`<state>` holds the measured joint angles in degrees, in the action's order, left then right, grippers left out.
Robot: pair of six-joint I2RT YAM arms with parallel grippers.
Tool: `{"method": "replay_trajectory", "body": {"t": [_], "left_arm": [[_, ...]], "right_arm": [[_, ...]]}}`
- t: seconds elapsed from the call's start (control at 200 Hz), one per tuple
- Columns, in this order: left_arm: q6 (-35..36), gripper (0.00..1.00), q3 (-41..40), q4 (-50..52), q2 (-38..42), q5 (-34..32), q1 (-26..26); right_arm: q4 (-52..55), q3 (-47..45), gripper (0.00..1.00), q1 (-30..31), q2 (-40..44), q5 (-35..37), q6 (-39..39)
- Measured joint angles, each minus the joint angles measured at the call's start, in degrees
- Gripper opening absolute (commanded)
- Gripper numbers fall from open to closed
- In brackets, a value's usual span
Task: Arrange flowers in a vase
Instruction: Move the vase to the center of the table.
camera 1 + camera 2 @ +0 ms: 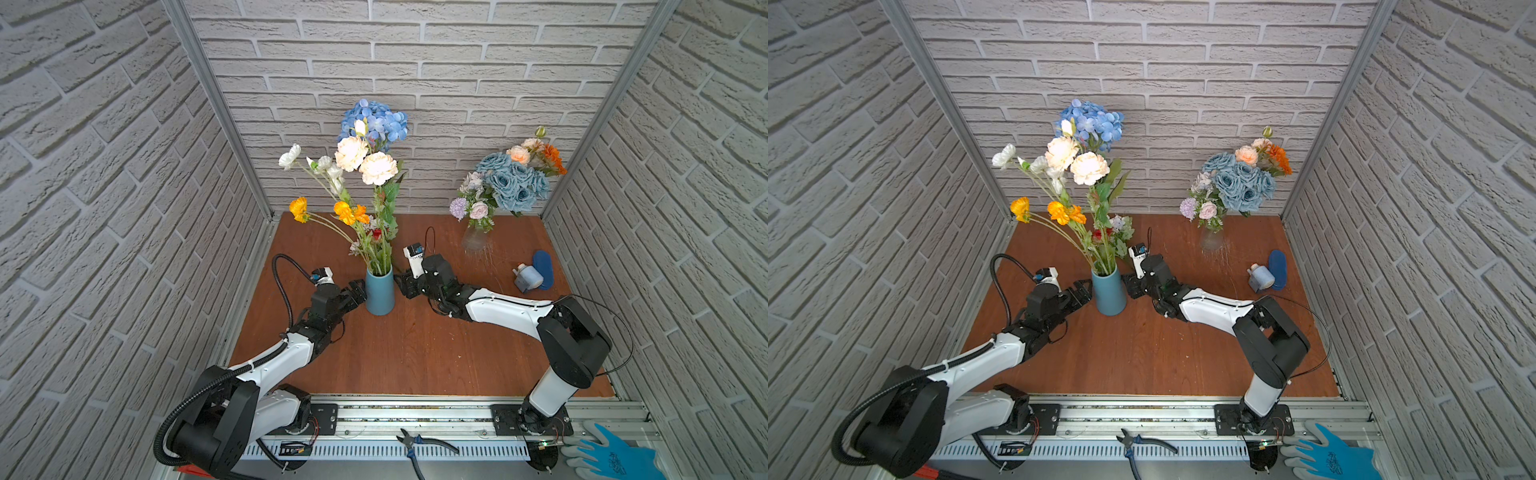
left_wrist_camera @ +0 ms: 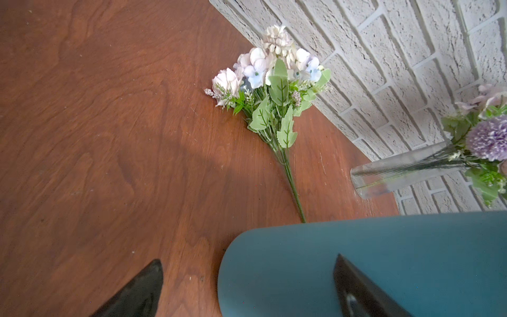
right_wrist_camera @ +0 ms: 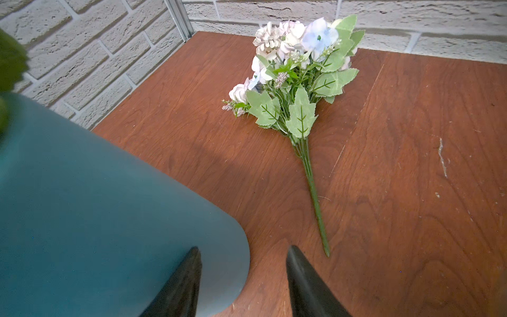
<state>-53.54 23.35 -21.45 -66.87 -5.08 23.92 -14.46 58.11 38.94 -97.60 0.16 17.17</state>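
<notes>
A blue vase (image 1: pixel 380 291) (image 1: pixel 1108 291) stands mid-table and holds flowers (image 1: pixel 365 162) (image 1: pixel 1077 162): blue hydrangea, cream roses, white and orange poppies, a small red bloom. A lilac-white spray (image 2: pixel 274 90) (image 3: pixel 296 79) (image 1: pixel 1121 230) lies flat on the table behind the vase. My left gripper (image 1: pixel 359 291) (image 1: pixel 1084 291) (image 2: pixel 247 277) is open wide, halfway up the vase's left side. My right gripper (image 1: pixel 401 284) (image 1: pixel 1127 284) (image 3: pixel 244 263) is open at the vase's right side, and the spray's stem tip lies just beyond it.
A glass vase (image 1: pixel 476 239) (image 2: pixel 397 175) with blue roses (image 1: pixel 509 183) stands at the back right. A pale blue spool (image 1: pixel 530 278) lies near the right wall. Pliers (image 1: pixel 419 442) and a blue glove (image 1: pixel 611 455) rest on the front rail. Brick walls close in three sides.
</notes>
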Motion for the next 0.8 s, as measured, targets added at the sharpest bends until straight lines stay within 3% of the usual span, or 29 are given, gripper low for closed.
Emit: {"method": "replay_trajectory", "body": {"t": [0.335,0.535,0.8], "left_arm": [[2.6,0.98,1.9,1.3,-0.5,-1.4,-0.3],[4.2,0.98,1.9,4.9,3.2,-1.6,-2.0],[6.3,0.98,2.0,8.0,9.6,0.2,-8.0]], "right_arm": [[-1.9,-4.2,0.51,0.4,0.3,-1.8,0.6],[1.6,-4.1,0.51,1.3,2.4,-0.4,0.1],[17.7,9.7,0.52,-1.5,-0.9,1.6,-5.8]]}}
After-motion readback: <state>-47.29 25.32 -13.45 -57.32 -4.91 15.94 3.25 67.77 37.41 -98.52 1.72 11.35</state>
